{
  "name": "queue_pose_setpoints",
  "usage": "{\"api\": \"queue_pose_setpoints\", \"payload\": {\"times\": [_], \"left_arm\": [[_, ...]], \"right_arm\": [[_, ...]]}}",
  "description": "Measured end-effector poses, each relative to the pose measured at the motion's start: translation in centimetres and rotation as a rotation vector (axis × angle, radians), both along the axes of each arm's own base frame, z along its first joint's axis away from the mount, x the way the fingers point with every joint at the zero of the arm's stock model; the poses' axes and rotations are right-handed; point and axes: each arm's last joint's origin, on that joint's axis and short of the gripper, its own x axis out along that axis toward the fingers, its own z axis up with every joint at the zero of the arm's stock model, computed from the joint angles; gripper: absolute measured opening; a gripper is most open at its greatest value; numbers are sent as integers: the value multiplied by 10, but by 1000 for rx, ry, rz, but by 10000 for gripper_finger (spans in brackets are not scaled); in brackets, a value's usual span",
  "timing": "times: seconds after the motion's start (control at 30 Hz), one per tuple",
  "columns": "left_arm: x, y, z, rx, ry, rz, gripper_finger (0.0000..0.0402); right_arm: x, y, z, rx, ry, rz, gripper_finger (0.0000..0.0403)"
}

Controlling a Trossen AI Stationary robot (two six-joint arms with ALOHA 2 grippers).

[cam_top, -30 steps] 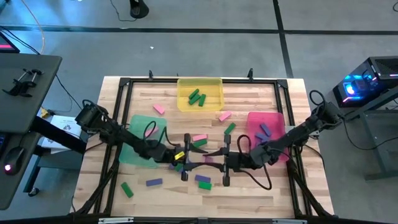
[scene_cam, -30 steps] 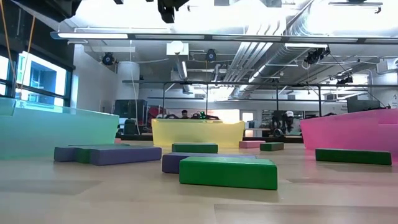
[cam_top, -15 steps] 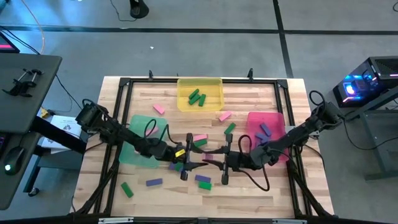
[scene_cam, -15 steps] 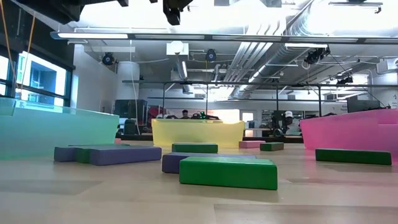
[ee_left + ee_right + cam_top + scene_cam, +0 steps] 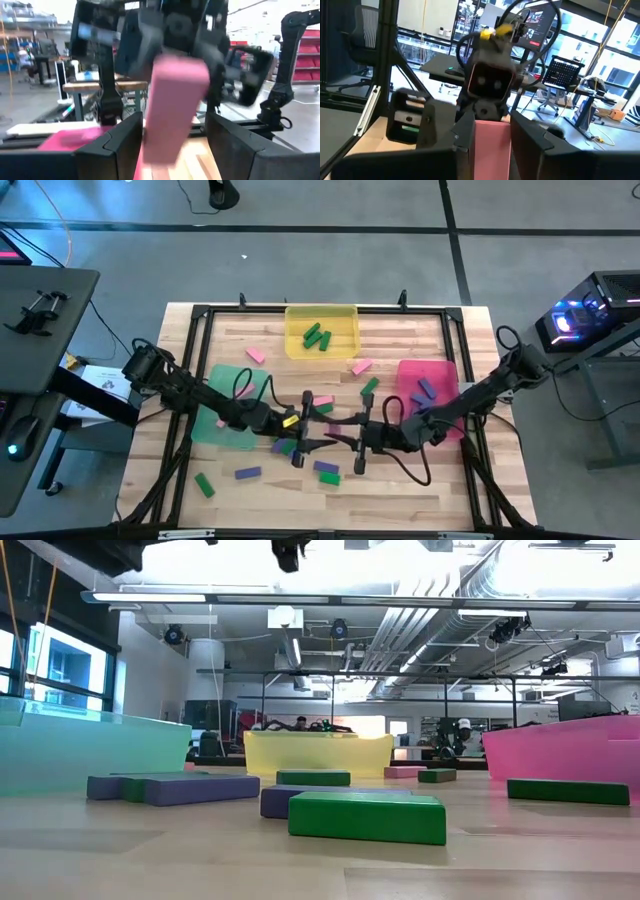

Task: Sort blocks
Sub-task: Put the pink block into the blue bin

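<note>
Near the front edge of the surface (image 5: 420, 490) lie loose blocks, a green one (image 5: 204, 485) and a purple one (image 5: 247, 473). There is open room above them.

In the middle, high up, the two arms meet. The right end effector (image 5: 491, 135) is clamped on a pink block (image 5: 175, 110). The left end effector (image 5: 172, 145) has its fingers apart around that same block, with gaps on both sides.

To do this well, the left arm should probably close on the block and take it from the right one.

Farther off sit the green tray (image 5: 215, 372) on the left, the pink tray (image 5: 405, 365) on the right and the yellow tray (image 5: 290, 330) farthest. The pink tray's wall is one edge to lift over.
</note>
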Motion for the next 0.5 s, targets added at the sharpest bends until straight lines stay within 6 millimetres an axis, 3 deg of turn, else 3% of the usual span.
{"api": "queue_pose_setpoints", "payload": {"times": [0.23,0.5], "left_arm": [[3,-2,6,36,-17,7,185],[2,-7,2,46,27,4,105]], "right_arm": [[7,-1,-9,-9,11,-12,76],[2,7,-6,-46,-12,-24,68]]}}
